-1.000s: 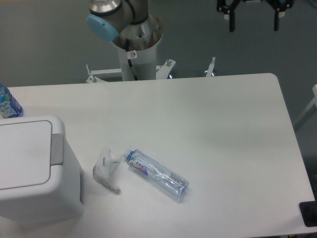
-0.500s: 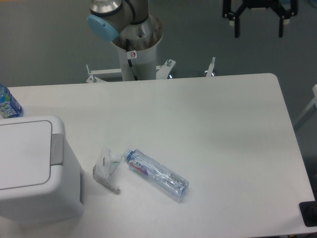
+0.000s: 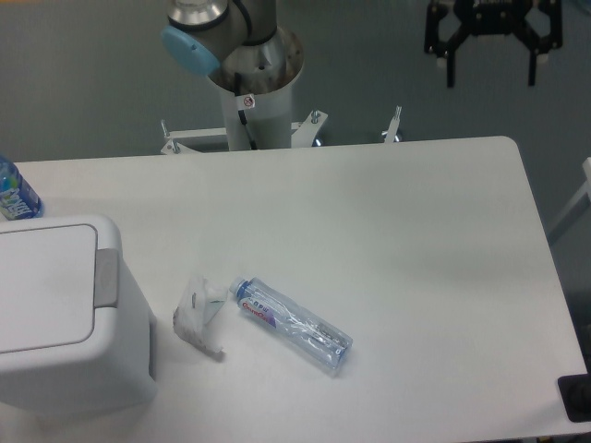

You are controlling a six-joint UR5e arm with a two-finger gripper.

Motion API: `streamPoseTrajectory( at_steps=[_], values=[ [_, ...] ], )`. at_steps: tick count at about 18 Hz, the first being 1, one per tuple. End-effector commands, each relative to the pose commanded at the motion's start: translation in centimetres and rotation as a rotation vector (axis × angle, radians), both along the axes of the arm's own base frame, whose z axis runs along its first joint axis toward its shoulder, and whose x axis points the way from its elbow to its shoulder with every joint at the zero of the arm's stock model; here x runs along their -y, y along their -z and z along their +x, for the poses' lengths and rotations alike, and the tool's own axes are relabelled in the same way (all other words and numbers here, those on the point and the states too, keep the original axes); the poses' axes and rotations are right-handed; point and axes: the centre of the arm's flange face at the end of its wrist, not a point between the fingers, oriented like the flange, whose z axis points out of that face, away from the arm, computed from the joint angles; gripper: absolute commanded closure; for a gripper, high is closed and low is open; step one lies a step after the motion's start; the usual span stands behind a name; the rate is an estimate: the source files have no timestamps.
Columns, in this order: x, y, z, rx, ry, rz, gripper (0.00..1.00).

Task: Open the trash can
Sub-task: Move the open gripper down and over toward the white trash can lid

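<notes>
The trash can [image 3: 65, 318] is a large white boxy bin at the table's front left corner. Its flat white lid is down, and a grey push tab [image 3: 106, 278] sits on its right edge. My gripper [image 3: 490, 81] is black, open and empty, with its fingers spread wide and pointing down. It hangs high above the table's far right edge, far from the trash can.
A crushed clear plastic bottle [image 3: 293, 323] lies on the white table [image 3: 406, 240] near the front middle. A crumpled white wrapper [image 3: 198, 314] lies left of it. Another bottle [image 3: 13, 192] stands at the left edge. The arm's base [image 3: 249, 83] stands behind the table.
My gripper has moved down and a little to the right. It has stayed open. The trash can, bottle and wrapper have not moved.
</notes>
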Motion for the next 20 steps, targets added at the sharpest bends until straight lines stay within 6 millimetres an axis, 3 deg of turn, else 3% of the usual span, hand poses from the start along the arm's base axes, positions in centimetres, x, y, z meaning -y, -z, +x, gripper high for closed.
streamPoseTrajectory(
  at_steps=[5,10,13,16,18,20],
  values=[
    [-5.9,1.4,2.8,0.096,-0.142,0.059,0.0],
    [-14.7,3.6,7.4,0.164,-0.195,0.156,0.0],
    [-18.8,3.2,10.2,0.211,-0.234,0.205,0.0],
    [-22.0,3.6,12.9,0.266,-0.267,0.229,0.0],
    [-24.5,4.5,16.2,0.288,-0.217,0.212,0.0],
    [-25.8,4.9,17.9,0.307,-0.214,0.213,0.0]
  ],
)
